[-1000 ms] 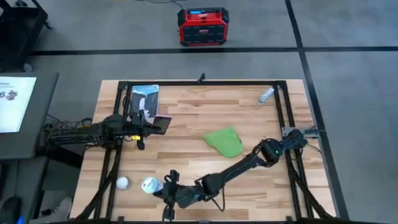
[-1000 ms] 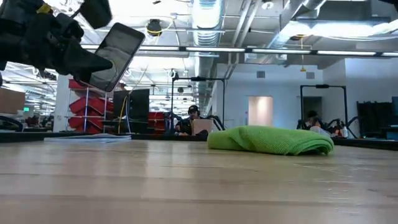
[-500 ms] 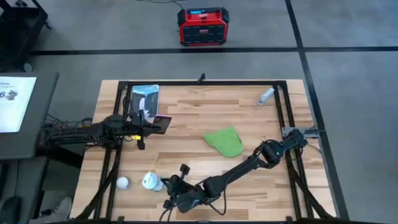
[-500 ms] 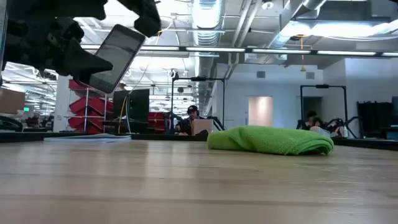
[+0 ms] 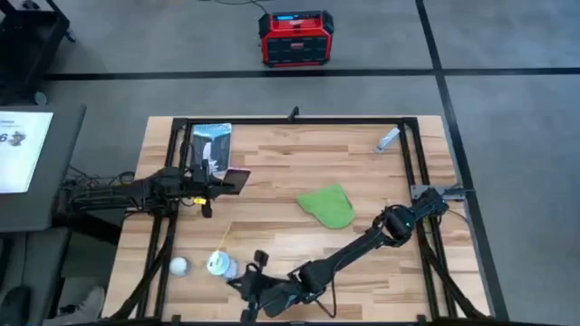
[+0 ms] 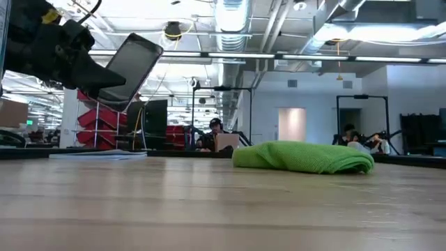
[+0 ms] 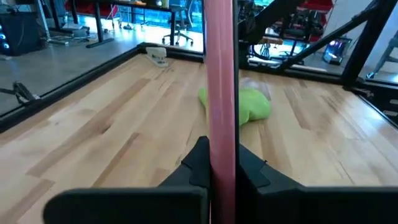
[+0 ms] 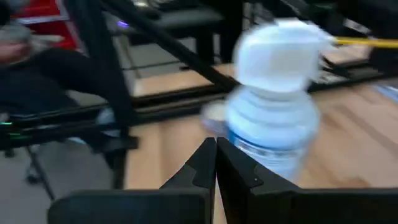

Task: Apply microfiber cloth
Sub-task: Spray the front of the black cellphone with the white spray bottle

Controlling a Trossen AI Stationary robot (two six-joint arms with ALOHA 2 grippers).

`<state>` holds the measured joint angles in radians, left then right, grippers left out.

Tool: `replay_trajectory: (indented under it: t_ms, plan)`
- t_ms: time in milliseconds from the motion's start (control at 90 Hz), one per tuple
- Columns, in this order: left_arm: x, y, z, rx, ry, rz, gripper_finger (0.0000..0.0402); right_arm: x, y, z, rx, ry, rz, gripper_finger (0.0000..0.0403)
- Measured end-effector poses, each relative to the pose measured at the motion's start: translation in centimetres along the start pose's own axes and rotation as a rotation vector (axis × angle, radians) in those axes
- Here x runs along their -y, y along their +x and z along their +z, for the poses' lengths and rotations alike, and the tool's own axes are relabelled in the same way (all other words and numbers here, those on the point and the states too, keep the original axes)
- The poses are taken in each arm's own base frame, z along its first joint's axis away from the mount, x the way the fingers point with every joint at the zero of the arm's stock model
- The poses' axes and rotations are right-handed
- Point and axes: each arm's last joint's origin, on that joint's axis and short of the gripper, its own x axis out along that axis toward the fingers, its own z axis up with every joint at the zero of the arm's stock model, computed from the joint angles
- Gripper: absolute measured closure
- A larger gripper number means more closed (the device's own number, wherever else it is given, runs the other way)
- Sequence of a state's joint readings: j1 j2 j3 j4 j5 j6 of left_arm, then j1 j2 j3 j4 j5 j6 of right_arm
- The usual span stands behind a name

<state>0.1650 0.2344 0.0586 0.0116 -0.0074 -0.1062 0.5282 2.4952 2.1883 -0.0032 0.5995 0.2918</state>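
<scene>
A: Where is the microfiber cloth (image 5: 327,206) found with respect to the left gripper (image 5: 216,182)?

B: It is seen lying flat on the wooden table (image 5: 299,149), well apart from that gripper, out ahead of its fingertips and past the phone (image 5: 236,180) that is clamped between them. In the left wrist view the cloth (image 7: 244,104) is partly hidden behind the pink edge of the phone (image 7: 219,93), which is held upright on its edge, so the left fingers are closed on the phone.

A: And relative to the right gripper (image 5: 250,287)?

B: The cloth is left well behind it. The right arm is stretched low toward the table's near edge, and the gripper is placed just beside a small clear bottle (image 5: 219,266) with a white cap. In the right wrist view the two dark fingertips are seen pressed together, with nothing held between them, and the bottle (image 8: 276,106) is shown just beyond the tips.

A: Is the cloth touched by either gripper?

B: No. In the low view the cloth (image 6: 303,157) is seen bunched on the tabletop alone, with the phone (image 6: 132,66) held tilted in the air well to one side of it.
</scene>
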Motion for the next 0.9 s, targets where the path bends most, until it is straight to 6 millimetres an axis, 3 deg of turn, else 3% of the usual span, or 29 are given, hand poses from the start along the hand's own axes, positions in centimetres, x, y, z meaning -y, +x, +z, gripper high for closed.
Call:
replay_trajectory:
  t_ms: [300, 478, 633, 900]
  plan:
    - [0.0, 0.0, 0.0, -0.001, -0.001, 0.001, 0.0399, 2.0, 1.8, -0.3, -0.053, 0.024, 0.055, 0.0403]
    - [0.0, 0.0, -0.1, -0.008, -0.002, 0.002, 0.0399, 3.2, 1.9, -1.1, -0.109, 0.029, -0.121, 0.0403]
    - [0.0, 0.0, -0.3, -0.028, 0.004, 0.004, 0.0399, 3.0, 1.4, -2.0, -0.141, 0.024, -0.209, 0.0403]
    - [-0.1, 0.0, -0.4, -0.036, 0.042, 0.031, 0.0399, 1.8, -0.3, -1.2, -0.124, -0.062, -0.237, 0.0403]
